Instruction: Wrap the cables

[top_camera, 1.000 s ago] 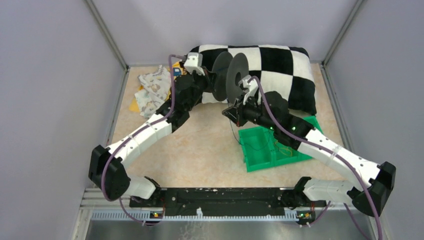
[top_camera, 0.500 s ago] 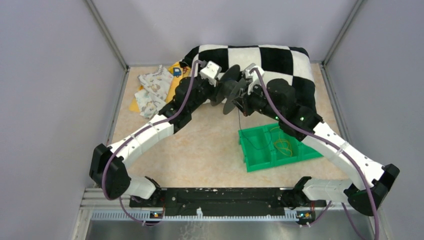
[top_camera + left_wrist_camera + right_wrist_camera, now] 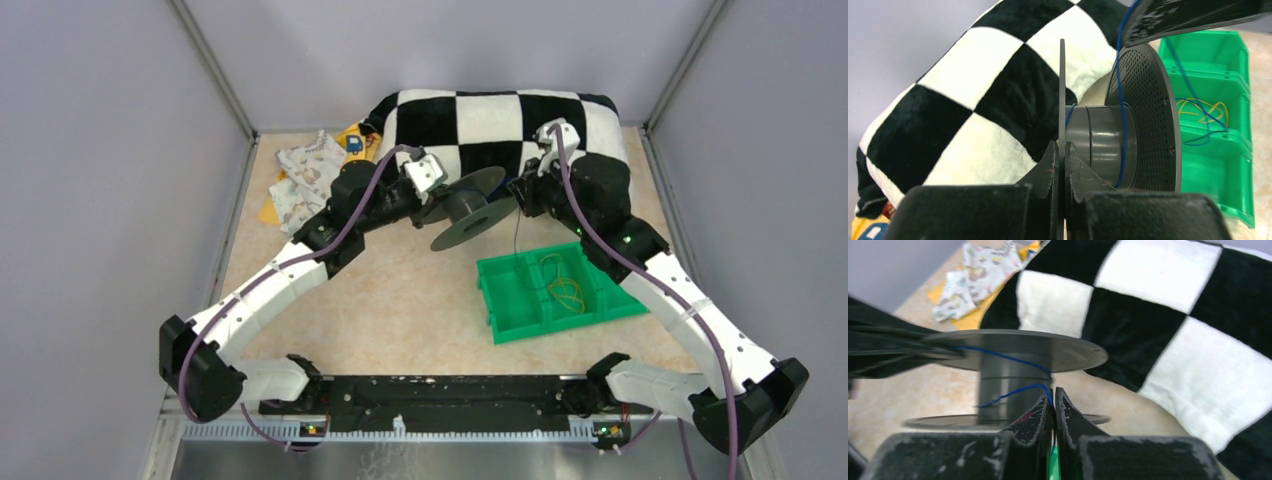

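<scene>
The black two-flanged spool [image 3: 468, 206] hangs tilted above the table in front of the pillow. My left gripper [image 3: 438, 197] is shut on the rim of one flange, which shows edge-on between the fingers in the left wrist view [image 3: 1062, 148]. The thin blue-black cable [image 3: 517, 246] has a few turns on the spool core [image 3: 1104, 145] and runs down into the green tray. My right gripper [image 3: 521, 196] is shut on the cable just right of the spool; the wire passes between its fingertips in the right wrist view [image 3: 1053, 392].
A black-and-white checkered pillow [image 3: 500, 115] lies at the back. A green divided tray [image 3: 512, 322] with yellow-orange strands [image 3: 566, 291] sits front right. Patterned cloth [image 3: 310, 173] on a yellow sheet lies at back left. Grey walls enclose the table.
The left wrist has turned, tipping the spool from upright flanges to leaning at a slant and lower. The right gripper has moved right and back toward the pillow, drawing the cable along.
</scene>
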Controlling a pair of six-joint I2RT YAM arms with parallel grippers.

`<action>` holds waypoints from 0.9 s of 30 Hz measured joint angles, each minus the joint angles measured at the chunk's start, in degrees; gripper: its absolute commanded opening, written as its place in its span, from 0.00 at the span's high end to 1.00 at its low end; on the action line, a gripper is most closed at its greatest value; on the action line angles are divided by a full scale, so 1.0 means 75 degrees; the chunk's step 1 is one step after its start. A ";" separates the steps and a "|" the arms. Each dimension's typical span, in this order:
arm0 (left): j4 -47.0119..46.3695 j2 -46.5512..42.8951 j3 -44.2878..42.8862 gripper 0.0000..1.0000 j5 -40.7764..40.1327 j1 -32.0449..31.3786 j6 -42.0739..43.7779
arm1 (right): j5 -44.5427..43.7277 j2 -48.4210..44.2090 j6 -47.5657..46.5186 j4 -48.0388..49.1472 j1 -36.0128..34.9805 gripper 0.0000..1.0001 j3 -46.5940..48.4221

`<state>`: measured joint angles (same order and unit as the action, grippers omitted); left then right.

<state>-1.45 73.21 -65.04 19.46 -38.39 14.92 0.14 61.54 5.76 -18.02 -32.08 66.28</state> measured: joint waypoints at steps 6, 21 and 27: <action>0.0606 -0.0326 -0.0061 1.00 0.1070 0.0323 0.0230 | -0.0213 -0.0090 -0.0015 -0.0026 0.0600 0.70 -0.0551; 0.1349 -0.0513 -0.1352 1.00 0.2151 0.1241 -0.0670 | 0.0280 -0.0195 0.0329 0.0274 0.1580 0.26 -0.2046; 0.1221 -0.0568 -0.1760 1.00 0.2113 0.1530 -0.1276 | 0.0481 -0.0204 0.0329 0.0382 0.1632 0.16 -0.2296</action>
<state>7.70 68.95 -78.24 35.31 -26.92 5.34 3.75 60.01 8.23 -15.16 -19.84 49.06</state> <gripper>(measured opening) 0.038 0.803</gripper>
